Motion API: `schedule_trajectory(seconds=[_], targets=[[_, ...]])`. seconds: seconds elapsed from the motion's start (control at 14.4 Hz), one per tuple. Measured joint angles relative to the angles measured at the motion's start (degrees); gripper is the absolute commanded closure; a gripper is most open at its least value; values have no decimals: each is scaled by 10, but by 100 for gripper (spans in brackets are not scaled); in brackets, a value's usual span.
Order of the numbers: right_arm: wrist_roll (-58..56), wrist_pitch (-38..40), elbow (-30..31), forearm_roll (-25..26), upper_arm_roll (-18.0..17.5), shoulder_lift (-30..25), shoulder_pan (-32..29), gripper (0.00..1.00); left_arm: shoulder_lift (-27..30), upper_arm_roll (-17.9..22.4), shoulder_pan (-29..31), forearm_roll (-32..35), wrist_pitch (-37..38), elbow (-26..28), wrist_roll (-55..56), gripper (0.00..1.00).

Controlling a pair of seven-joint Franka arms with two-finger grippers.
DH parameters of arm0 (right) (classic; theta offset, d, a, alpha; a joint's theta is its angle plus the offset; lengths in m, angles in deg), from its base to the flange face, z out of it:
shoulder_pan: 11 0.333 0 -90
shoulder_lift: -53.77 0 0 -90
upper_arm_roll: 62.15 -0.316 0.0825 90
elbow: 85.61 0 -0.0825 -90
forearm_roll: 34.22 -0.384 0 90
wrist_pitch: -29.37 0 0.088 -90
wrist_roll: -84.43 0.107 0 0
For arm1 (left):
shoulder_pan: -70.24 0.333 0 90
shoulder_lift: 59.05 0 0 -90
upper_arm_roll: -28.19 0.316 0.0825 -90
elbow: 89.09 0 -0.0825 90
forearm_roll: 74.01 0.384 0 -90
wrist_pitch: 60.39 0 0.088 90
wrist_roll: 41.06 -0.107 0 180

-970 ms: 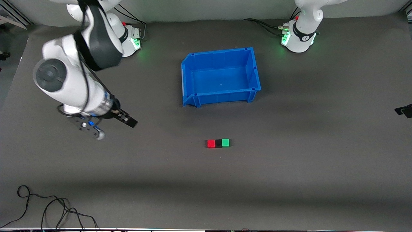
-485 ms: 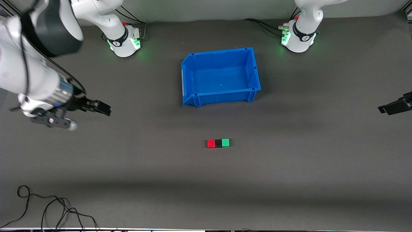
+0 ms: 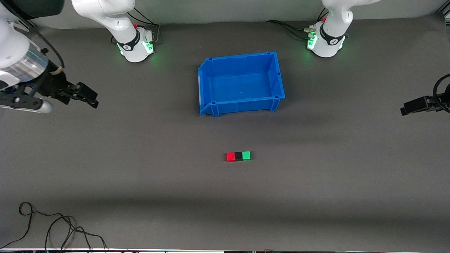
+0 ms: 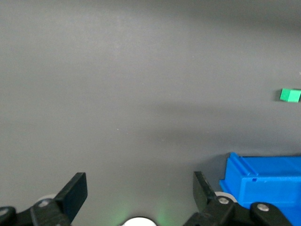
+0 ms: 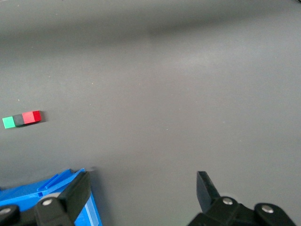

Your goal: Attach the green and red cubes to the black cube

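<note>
Red cube (image 3: 230, 156), black cube (image 3: 238, 156), green cube (image 3: 246, 155) touch in a row, nearer cam than blue bin (image 3: 205, 68). Right gripper (image 3: 84, 94) and left gripper (image 3: 409, 107) spread wide, empty, over table ends. Judgement: joined; keep clear, don't nudge row.

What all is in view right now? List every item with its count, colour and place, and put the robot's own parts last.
small red cube: 1, bright red, on the mat nearer the front camera than the bin, touching the black cube on the side toward the right arm's end.
small black cube: 1, matte black, middle of the row of three.
small green cube: 1, bright green, touching the black cube on the side toward the left arm's end.
open plastic bin: 1, blue, mid-table between the two bases, nothing in it.
loose cable: 1, black, at the table edge nearest the front camera, toward the right arm's end.
table mat: 1, dark grey.
left gripper: 1, black, open, at the left arm's end.
right gripper: 1, black, open, at the right arm's end.
</note>
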Motion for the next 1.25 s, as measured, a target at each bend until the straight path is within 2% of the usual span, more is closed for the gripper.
schedule_trajectory(seconds=[0.28, 0.49, 0.62, 0.76, 0.97, 1.25], targets=[[-5, -2, 14, -1, 0, 0, -9, 0, 10, 6, -5, 2, -4, 8, -30, 0], [-33, -7, 25, -1, 13, 0, -9, 0, 36, 81, -79, 2, -9, 35, -34, 0], [-69, -16, 32, -1, 26, 0, -11, 0, 54, 96, -95, 2, -22, 62, -35, 0], [-89, -19, 37, -1, 31, 0, -13, 0, 79, 94, -91, 2, -49, 107, -38, 0], [-107, -19, 49, -1, 30, 0, -13, 0, 122, 60, -59, 2, -88, 174, -53, 0], [-112, -20, 52, -1, 30, 0, -13, 0, 144, 47, -54, 3, -98, 201, -56, 0]])
